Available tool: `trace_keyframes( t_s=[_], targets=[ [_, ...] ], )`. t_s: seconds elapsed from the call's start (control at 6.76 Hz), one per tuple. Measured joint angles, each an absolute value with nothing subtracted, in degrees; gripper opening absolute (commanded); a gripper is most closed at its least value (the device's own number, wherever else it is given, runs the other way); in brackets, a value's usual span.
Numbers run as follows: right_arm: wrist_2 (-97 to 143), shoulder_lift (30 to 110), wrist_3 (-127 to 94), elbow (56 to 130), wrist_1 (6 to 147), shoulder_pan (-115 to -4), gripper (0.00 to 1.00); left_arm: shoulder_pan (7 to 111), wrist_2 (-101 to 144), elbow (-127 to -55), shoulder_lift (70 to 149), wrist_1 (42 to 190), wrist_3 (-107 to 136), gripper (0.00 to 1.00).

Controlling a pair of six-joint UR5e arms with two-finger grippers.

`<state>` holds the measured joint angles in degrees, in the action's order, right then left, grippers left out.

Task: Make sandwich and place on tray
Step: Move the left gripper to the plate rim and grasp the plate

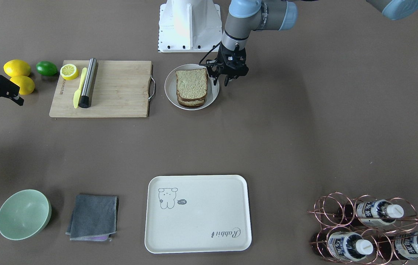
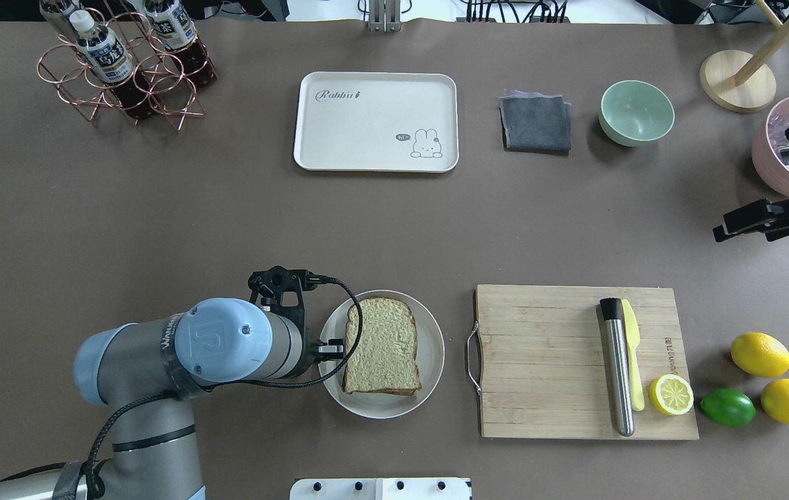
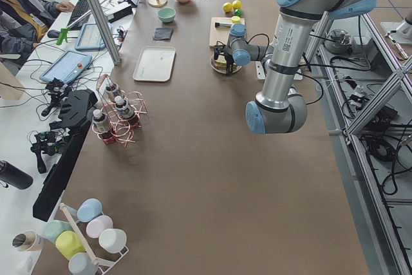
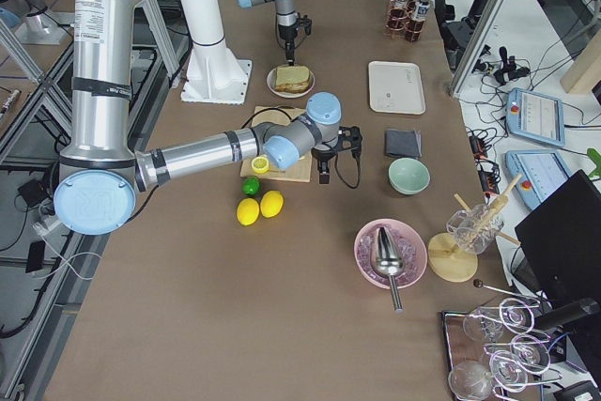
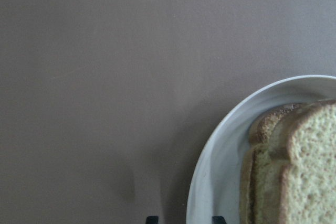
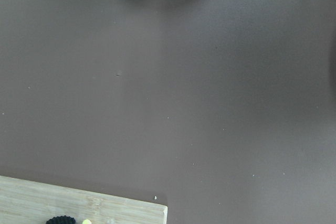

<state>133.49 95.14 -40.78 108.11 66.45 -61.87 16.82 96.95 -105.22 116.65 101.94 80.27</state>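
Observation:
The sandwich [image 1: 191, 85] is a stack of brown-crusted bread slices on a round white plate [image 1: 168, 94]; no egg shows from here. It also shows in the overhead view [image 2: 382, 345] and the left wrist view [image 5: 294, 171]. My left gripper [image 1: 221, 80] is open and low at the plate's edge, its fingertips on either side of the rim [image 5: 202, 182], beside the bread and not touching it. The cream-white tray [image 1: 201, 217] lies empty across the table. My right gripper [image 2: 749, 226] is open and empty, far off beyond the lemons.
A bamboo cutting board [image 1: 120, 88] next to the plate holds a steel cylinder [image 1: 88, 82], a yellow knife [image 1: 79, 88] and a lemon half [image 1: 69, 71]. Two lemons [image 1: 17, 68] and a lime [image 1: 46, 68] lie beyond. A green bowl [image 1: 24, 214], grey cloth [image 1: 93, 217] and bottle rack [image 1: 374, 228] flank the tray.

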Motion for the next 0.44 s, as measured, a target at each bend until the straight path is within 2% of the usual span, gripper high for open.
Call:
trace_keyframes(
  t_s=[0.3, 0.44],
  targets=[
    [133.8, 95.1, -40.8, 108.1, 66.5, -61.9, 1.0, 16.5, 96.9, -104.7, 116.8, 102.4, 80.5, 0.44],
    [134.4, 95.0, -40.8, 108.1, 66.5, -62.2, 1.0, 16.4, 96.9, -104.6, 116.8, 102.7, 80.6, 0.36]
  ],
)
